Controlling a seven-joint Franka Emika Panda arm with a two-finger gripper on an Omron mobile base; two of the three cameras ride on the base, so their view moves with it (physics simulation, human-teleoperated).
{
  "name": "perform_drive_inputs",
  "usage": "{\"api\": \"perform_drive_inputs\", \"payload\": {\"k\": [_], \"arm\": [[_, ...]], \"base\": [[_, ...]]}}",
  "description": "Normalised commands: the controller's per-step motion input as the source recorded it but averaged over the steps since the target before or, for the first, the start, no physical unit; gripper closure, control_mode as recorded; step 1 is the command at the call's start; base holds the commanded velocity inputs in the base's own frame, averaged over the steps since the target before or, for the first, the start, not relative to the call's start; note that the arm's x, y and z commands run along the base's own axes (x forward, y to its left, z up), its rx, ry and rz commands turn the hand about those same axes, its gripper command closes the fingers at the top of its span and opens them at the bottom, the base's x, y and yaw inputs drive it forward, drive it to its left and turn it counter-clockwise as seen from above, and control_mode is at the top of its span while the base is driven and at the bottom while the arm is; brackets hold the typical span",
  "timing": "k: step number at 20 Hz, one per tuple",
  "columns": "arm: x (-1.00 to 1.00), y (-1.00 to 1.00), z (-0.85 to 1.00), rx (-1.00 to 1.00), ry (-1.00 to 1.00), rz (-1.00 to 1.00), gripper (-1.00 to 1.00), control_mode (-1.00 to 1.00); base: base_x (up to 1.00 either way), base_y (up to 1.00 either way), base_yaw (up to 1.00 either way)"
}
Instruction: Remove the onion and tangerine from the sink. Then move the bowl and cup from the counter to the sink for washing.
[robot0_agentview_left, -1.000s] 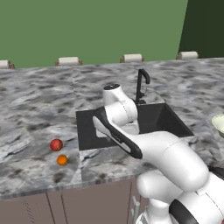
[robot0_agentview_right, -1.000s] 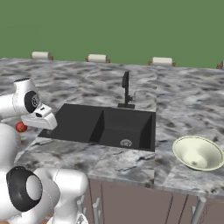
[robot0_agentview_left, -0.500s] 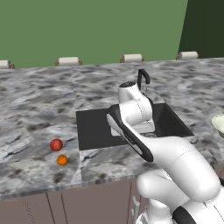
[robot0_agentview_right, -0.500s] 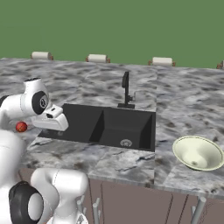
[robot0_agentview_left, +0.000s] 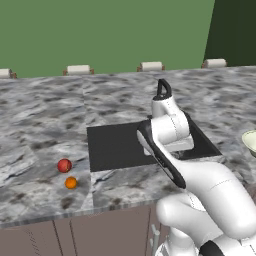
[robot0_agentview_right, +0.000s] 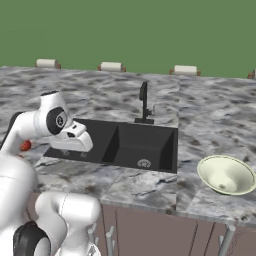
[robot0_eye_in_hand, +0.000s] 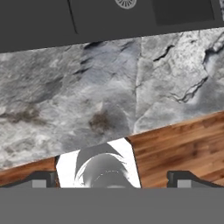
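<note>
The red onion (robot0_agentview_left: 64, 165) and the smaller orange tangerine (robot0_agentview_left: 71, 183) lie on the marble counter (robot0_agentview_left: 45, 115), left of the black sink (robot0_agentview_left: 115, 145). The onion (robot0_agentview_right: 26, 145) also peeks out from behind the arm. The cream bowl (robot0_agentview_right: 226, 174) sits on the counter right of the sink (robot0_agentview_right: 135, 145). My gripper (robot0_eye_in_hand: 112, 180) is open and holds nothing. It hangs over the sink's front edge, looking down at the counter strip (robot0_eye_in_hand: 109, 87) and the drain (robot0_eye_in_hand: 126, 3). The cup is out of view.
The thin black faucet (robot0_agentview_right: 144, 102) stands behind the sink, and its curved top (robot0_agentview_left: 164, 87) rises just behind my arm. Brown cabinets (robot0_agentview_right: 150, 225) run under the counter. Small white items (robot0_agentview_left: 79, 69) line the back edge by the green wall.
My arm has swung to the right, from over the sink's left end towards its middle. The onion, tangerine and bowl have stayed put. The gripper stays open.
</note>
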Motion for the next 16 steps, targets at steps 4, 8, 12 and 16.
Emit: {"api": "perform_drive_inputs", "payload": {"k": [4,8,12,16], "arm": [[-0.02,-0.55,0.02,-0.05,0.00,0.00,-1.00,-1.00],[-0.02,-0.56,0.02,-0.04,0.00,0.00,-1.00,-1.00],[-0.02,-0.55,0.02,-0.03,0.00,0.00,-1.00,-1.00],[0.00,-0.51,0.04,-0.02,0.00,0.00,-1.00,-1.00]], "base": [[0.00,0.00,0.00],[0.00,0.00,0.00],[0.00,0.00,0.00],[0.00,0.00,0.00]]}}
